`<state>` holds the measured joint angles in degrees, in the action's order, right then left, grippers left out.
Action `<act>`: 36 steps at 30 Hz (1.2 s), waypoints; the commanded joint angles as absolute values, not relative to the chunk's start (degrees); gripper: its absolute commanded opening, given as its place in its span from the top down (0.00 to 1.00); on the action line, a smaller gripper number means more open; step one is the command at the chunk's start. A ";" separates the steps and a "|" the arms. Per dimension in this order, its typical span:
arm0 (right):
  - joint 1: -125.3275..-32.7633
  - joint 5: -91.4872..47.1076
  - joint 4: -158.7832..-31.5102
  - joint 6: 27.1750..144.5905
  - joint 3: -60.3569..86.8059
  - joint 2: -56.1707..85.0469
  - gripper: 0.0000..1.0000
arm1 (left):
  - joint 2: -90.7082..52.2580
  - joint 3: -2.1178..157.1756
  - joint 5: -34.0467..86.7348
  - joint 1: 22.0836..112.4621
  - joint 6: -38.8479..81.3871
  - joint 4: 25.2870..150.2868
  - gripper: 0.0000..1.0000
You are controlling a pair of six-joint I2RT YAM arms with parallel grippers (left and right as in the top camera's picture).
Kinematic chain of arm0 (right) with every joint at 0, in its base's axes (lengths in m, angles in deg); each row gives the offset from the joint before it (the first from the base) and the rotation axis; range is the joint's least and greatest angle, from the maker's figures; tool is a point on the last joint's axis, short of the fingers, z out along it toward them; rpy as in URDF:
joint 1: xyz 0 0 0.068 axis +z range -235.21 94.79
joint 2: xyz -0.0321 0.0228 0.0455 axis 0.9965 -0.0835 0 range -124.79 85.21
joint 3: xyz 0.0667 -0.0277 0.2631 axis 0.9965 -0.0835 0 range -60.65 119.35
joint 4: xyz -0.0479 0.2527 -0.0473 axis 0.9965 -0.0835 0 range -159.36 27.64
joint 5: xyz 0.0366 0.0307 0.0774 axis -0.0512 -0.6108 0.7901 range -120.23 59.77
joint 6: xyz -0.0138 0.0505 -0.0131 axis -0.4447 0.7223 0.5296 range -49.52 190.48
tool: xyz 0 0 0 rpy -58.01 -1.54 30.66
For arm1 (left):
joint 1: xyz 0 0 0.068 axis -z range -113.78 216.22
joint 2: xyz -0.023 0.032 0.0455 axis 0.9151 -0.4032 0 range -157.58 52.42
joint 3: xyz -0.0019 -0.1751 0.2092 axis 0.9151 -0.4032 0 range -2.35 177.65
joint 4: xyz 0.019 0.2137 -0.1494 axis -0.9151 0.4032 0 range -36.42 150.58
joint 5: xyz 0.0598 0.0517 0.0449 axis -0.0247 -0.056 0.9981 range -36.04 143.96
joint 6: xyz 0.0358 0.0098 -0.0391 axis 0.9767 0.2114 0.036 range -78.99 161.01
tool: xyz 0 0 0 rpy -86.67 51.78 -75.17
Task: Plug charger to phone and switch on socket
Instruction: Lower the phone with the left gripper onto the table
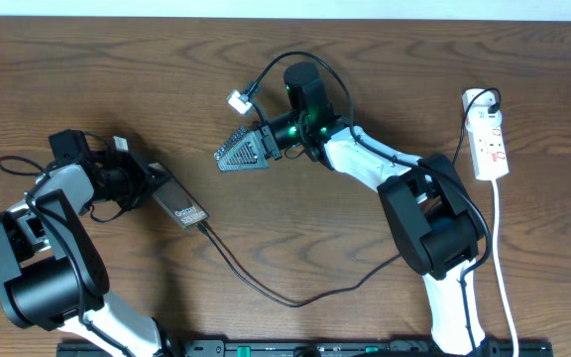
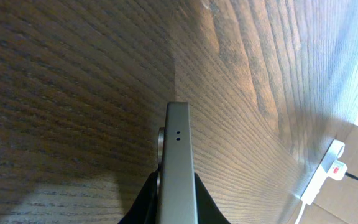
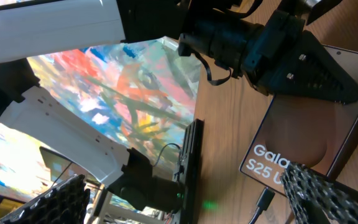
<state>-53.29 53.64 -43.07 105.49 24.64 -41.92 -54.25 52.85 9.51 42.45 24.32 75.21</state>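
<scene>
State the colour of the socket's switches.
Red switches on the white socket; clearest in the overhead view.

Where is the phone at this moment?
In the overhead view the phone is at the left side of the table, held in the left claw, with the charger cable meeting its lower end.

I read this as a robotics lab: a wood-grain bench [image 1: 117, 59], left arm [image 1: 38, 278] and right arm [image 1: 365, 159] by a black rail [image 1: 295, 348] at its near edge, a colourful painted panel [image 3: 135, 87] nearby.
</scene>
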 commanded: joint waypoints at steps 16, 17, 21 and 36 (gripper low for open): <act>-53.61 54.15 -43.82 105.82 25.58 -41.88 0.01 | -54.80 52.55 12.12 42.52 23.38 77.77 0.92; -53.61 54.15 -43.95 105.82 25.58 -41.88 0.01 | -54.80 52.24 12.81 42.52 23.38 77.79 0.93; -53.61 54.15 -43.97 105.82 25.58 -41.88 0.01 | -54.80 50.75 13.54 42.52 23.38 77.70 0.92; -53.61 54.15 -43.97 105.82 25.58 -41.88 0.01 | -54.80 50.36 13.54 42.52 23.38 77.57 0.73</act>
<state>-53.29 53.64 -43.88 105.51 24.64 -41.92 -54.10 51.63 10.28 42.43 23.03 77.11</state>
